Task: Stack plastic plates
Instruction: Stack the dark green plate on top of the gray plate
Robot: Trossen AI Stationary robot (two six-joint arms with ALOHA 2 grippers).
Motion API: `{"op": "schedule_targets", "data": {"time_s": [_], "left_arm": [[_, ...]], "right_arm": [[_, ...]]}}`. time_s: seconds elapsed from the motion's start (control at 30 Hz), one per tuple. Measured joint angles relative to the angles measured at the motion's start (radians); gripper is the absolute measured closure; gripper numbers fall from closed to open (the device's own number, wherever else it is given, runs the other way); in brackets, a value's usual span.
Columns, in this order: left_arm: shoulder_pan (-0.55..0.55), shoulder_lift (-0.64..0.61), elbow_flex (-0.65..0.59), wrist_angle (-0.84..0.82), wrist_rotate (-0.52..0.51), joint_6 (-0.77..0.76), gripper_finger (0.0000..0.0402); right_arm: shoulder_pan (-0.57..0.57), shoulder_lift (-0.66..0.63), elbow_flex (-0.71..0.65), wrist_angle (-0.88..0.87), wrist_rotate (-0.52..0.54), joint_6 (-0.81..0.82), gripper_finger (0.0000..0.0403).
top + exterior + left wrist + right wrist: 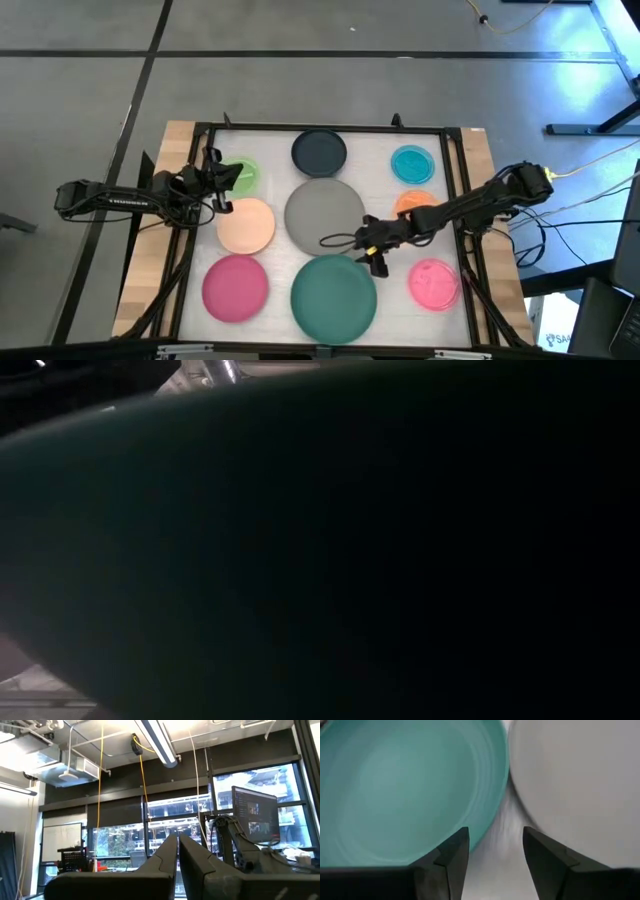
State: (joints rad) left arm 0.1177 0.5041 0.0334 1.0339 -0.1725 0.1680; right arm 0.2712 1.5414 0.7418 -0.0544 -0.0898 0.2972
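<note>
Nine plates lie flat on the white table top. The large grey plate [325,215] sits in the middle, and the large dark green plate [333,297] lies nearer, at the near edge. Around them are the black [319,152], peach [246,225], magenta [235,288], small green [243,176], teal [413,165], orange [412,203] and pink [433,283] plates. My right gripper [372,255] is open and points down. It hovers over the narrow strip of table between the dark green plate [410,785] and the grey plate [575,780]. My left gripper [215,188] is shut, beside the small green plate, and points up at the room.
A dark frame [300,128] borders the white table top, with wooden boards [175,140] outside it. My right arm crosses over the orange plate. The dark green plate [320,560] fills almost the whole low view. A bare strip of table lies between the plates.
</note>
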Motion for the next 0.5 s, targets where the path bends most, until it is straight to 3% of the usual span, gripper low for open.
{"op": "schedule_targets", "data": {"time_s": [0.23,0.5], "left_arm": [[0.000,0.000,0.000,0.000,-0.047,0.000,0.0391],[0.000,0.000,0.000,-0.001,-0.050,0.000,0.0391]], "right_arm": [[-0.002,0.053,0.000,0.010,-0.058,0.121,0.0223],[-0.002,0.095,0.000,0.039,-0.095,0.152,0.0228]]}}
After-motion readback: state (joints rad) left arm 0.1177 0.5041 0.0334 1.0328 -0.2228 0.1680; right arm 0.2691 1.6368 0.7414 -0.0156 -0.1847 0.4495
